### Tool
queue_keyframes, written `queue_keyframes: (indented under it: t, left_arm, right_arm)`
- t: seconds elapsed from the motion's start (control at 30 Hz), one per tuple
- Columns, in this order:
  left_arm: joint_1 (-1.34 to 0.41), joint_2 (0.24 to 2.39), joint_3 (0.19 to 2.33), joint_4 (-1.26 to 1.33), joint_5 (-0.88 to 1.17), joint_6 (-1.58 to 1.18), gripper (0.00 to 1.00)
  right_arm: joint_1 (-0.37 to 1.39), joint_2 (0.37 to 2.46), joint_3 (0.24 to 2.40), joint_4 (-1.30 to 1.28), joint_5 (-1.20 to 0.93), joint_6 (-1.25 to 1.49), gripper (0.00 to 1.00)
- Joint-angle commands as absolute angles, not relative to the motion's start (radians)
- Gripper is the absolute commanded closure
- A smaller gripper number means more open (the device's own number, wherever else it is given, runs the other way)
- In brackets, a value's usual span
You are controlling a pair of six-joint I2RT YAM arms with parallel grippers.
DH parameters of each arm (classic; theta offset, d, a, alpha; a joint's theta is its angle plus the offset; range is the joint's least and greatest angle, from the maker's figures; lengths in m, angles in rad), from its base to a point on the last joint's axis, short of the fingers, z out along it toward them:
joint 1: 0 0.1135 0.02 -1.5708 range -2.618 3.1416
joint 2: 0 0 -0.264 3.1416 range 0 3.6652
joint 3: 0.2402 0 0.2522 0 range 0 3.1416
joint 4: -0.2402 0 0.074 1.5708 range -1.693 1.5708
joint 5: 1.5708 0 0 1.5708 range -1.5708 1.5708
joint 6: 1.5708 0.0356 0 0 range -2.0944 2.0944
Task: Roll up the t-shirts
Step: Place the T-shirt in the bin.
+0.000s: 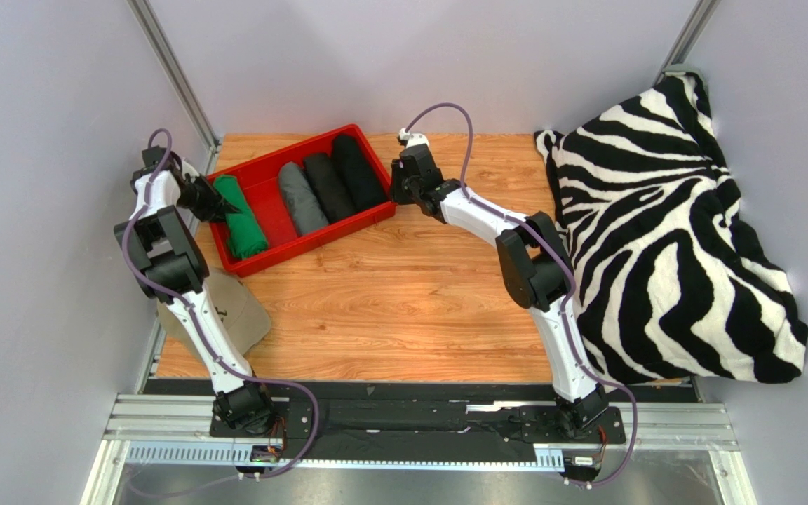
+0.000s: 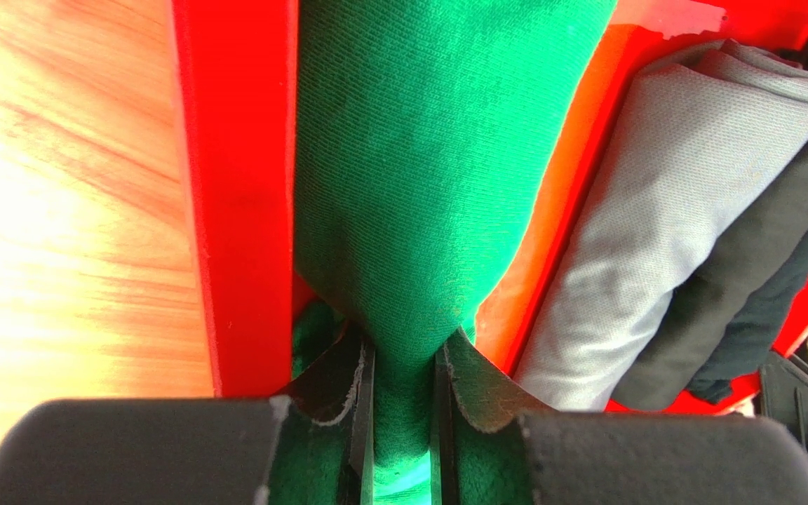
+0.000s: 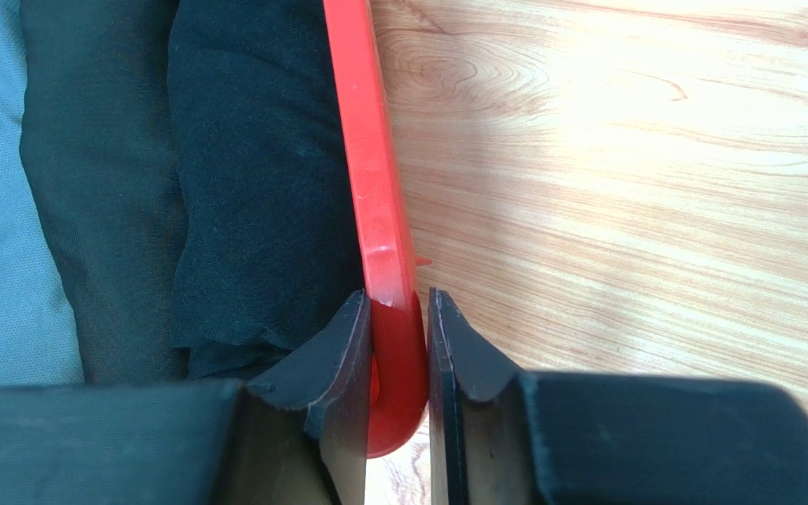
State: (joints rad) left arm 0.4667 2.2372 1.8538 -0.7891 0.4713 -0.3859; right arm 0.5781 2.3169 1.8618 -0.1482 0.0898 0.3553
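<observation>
Looks nearly done: green t-shirt (image 2: 419,179), rolled, lying in red bin (image 1: 313,240) beside grey roll (image 1: 302,198) and black rolls (image 1: 359,172), pinched by left end effector (image 2: 399,421). Right end effector (image 3: 396,358) clamped on bin wall. Remaining, probably: release.

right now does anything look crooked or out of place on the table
The red bin sits askew, angled on the table, with the right pincer clamped on its rim. The left pincer pinches the green rolled t-shirt inside. A beige cap lies stray under the left arm.
</observation>
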Motion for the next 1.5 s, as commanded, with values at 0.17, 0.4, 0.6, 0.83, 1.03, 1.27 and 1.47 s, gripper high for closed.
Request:
queue_keyframes:
  t: [0.17, 0.4, 0.6, 0.83, 1.03, 1.27, 1.47]
  left_arm:
    - [0.488, 2.2, 1.896, -0.813, 0.307, -0.334, 0.86]
    - [0.483, 2.158, 1.859, -0.782, 0.262, -0.35, 0.59]
    - [0.472, 2.132, 1.867, -0.802, 0.221, -0.347, 0.27]
    - [0.468, 2.086, 1.845, -0.801, 0.213, -0.351, 0.16]
    - [0.423, 2.031, 1.844, -0.793, 0.238, -0.357, 0.19]
    - [0.361, 1.98, 1.813, -0.755, 0.241, -0.382, 0.27]
    - [0.289, 1.982, 1.775, -0.712, 0.268, -0.399, 0.35]
  right_arm:
    - [0.511, 2.307, 1.858, -0.279, 0.279, 0.396, 1.0]
    - [0.511, 2.306, 1.859, -0.282, 0.272, 0.393, 1.0]
    - [0.511, 2.307, 1.862, -0.287, 0.262, 0.393, 1.0]
    - [0.511, 2.301, 1.861, -0.291, 0.258, 0.394, 1.0]
    - [0.511, 2.303, 1.861, -0.29, 0.245, 0.4, 1.0]
    - [0.512, 2.306, 1.868, -0.293, 0.241, 0.403, 1.0]
    - [0.512, 2.309, 1.871, -0.296, 0.235, 0.41, 1.0]
